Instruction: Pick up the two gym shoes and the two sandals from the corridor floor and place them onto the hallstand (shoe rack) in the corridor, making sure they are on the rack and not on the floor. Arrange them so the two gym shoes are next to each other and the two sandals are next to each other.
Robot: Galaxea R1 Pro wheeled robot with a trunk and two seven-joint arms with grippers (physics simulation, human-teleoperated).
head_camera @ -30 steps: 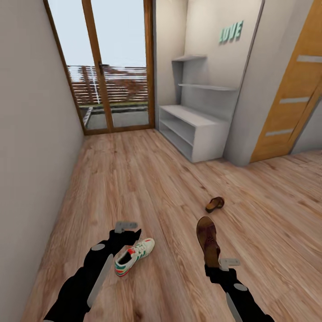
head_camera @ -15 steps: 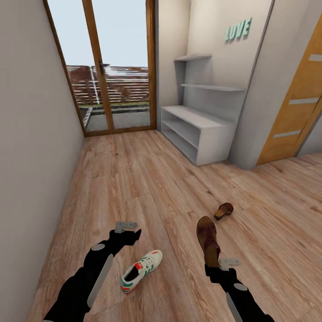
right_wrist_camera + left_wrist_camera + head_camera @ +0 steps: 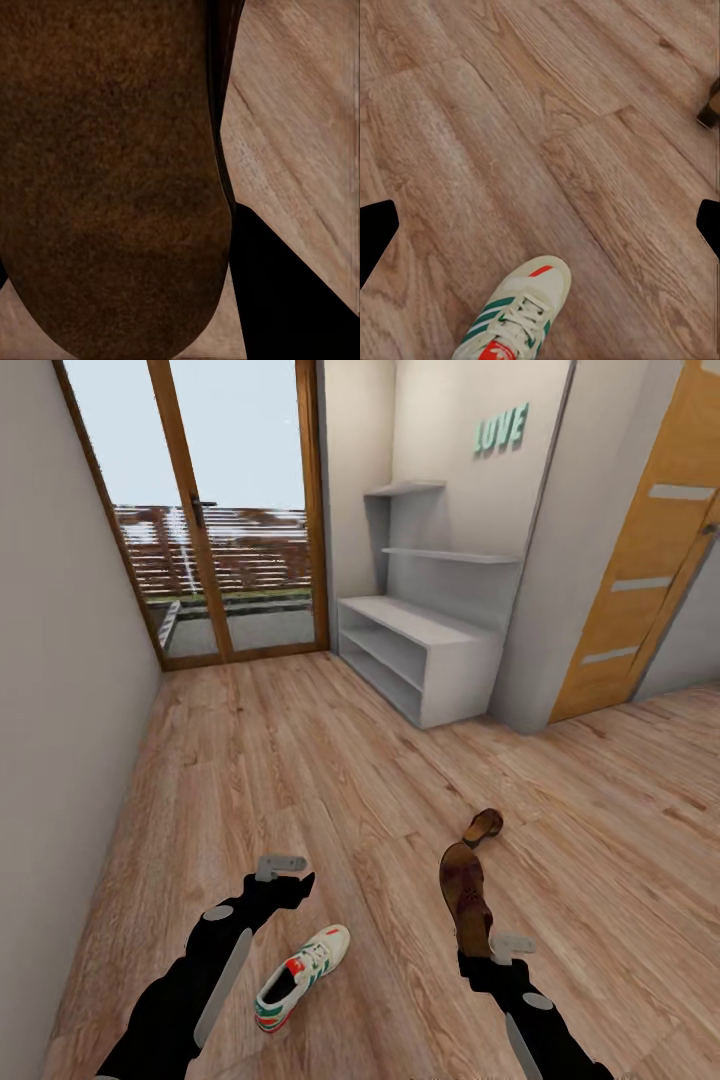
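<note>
One white gym shoe with green stripes lies on the wood floor, just nearer to me than my left gripper. That gripper hangs open and empty over the planks, and the left wrist view has the gym shoe at its bottom edge, below the spread fingertips. My right gripper is shut on a brown sandal, which points away from me; its sole covers most of the right wrist view. The other sandal lies on the floor just beyond. The pale grey hallstand stands at the far right wall.
A glass balcony door with a wooden frame closes the corridor's far end. A plain wall runs along the left. An orange-brown door stands right of the hallstand, beyond a wall corner.
The whole view has shifted, so the camera moved. The gym shoe now shows farther below my left gripper than a second ago. The right gripper keeps its hold on the sandal.
</note>
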